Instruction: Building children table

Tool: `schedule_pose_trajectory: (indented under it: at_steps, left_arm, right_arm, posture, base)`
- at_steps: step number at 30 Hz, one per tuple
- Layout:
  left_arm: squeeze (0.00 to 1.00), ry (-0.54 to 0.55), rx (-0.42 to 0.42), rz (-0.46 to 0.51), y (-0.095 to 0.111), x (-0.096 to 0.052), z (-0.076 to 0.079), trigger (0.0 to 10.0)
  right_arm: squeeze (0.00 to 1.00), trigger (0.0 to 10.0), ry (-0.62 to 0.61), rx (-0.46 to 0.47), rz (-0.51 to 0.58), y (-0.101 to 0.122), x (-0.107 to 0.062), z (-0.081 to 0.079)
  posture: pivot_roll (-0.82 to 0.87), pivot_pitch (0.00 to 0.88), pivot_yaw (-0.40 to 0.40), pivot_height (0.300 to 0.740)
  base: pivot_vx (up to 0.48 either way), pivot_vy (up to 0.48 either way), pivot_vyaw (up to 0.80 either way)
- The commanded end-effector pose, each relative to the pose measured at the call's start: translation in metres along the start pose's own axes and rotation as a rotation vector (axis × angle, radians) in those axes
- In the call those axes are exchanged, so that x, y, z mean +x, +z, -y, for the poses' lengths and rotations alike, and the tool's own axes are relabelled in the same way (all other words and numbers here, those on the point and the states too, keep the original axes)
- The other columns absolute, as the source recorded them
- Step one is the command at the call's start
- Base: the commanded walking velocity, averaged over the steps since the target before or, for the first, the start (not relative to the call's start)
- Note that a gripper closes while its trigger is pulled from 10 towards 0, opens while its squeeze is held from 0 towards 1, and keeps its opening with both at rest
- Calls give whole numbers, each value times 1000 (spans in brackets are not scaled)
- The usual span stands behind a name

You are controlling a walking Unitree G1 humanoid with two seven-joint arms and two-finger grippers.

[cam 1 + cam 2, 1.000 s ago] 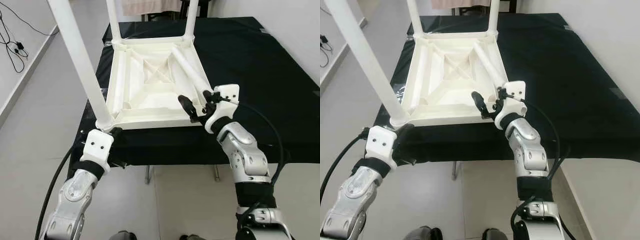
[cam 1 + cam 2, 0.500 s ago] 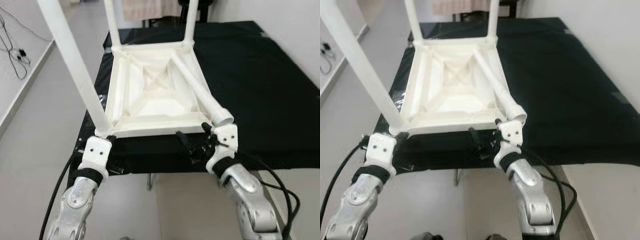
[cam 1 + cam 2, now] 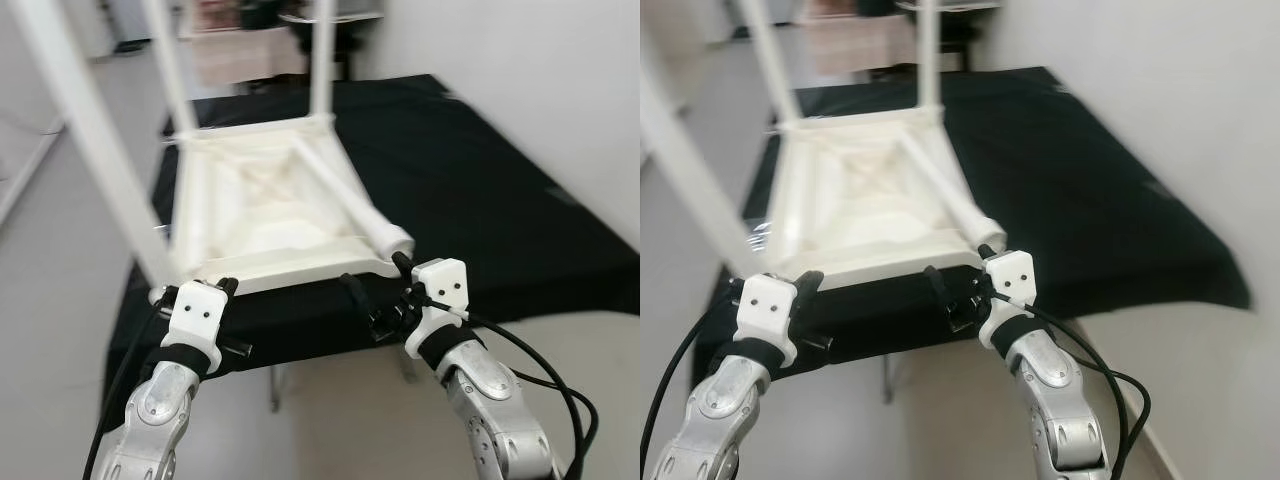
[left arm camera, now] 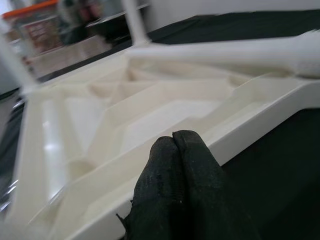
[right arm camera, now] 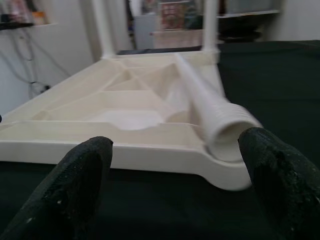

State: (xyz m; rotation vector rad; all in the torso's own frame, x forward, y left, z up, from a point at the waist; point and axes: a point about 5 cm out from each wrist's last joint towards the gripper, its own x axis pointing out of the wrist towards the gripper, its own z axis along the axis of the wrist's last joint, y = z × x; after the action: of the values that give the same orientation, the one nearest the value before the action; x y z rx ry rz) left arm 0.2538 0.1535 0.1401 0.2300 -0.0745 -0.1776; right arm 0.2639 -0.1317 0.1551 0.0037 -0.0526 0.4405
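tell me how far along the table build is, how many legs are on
Done: the upside-down white tabletop lies on the black-covered table with three legs standing in its corners. In hand: nothing. The fourth leg lies loose across the underside, its end over the near corner. The right gripper is open just short of that end; the left gripper is shut, empty. Left: seat that leg, then probably turn the table upright.
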Motion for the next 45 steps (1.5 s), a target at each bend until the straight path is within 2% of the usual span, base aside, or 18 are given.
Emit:
schedule_pose_trajectory:
  at_steps: [1, 10, 13, 24, 32, 45]
  left_arm:
    - [0, -8, 1, -8, -3, 1, 0, 10000]
    - [0, -23, 9, -6, -3, 4, 1, 10000]
    - [0, -31, 14, 3, -1, 6, 2, 10000]
    - [0, -49, 10, 22, 2, 8, 2, 10000]
    - [0, -52, -3, 17, 1, 11, 3, 10000]
    - [0, -44, -10, 27, 2, 15, 0, 10000]
  right_arm:
    - [0, 10000, 0, 18, -5, -1, -2, -2]
    - [0, 10000, 21, 32, 29, 3, 0, -2]
    - [0, 10000, 37, 36, 63, 8, 2, -2]
    - [0, 10000, 37, 38, 69, 10, 5, -1]
    - [0, 10000, 35, 36, 78, 11, 8, 0]
    - [0, 10000, 17, 33, 93, 12, 12, 2]
  posture:
    - [-50, 57, 22, 740]
    - [-50, 53, 23, 740]
    - [-49, 56, 24, 740]
    - [-53, 62, 24, 740]
    - [-51, 50, 26, 740]
    - [-48, 40, 36, 740]
  base:
    - [0, 0, -800]
    - [0, 0, -761]
    - [0, 0, 0]
    - [0, 0, 0]
    - [0, -450, 0]
    - [0, 0, 0]
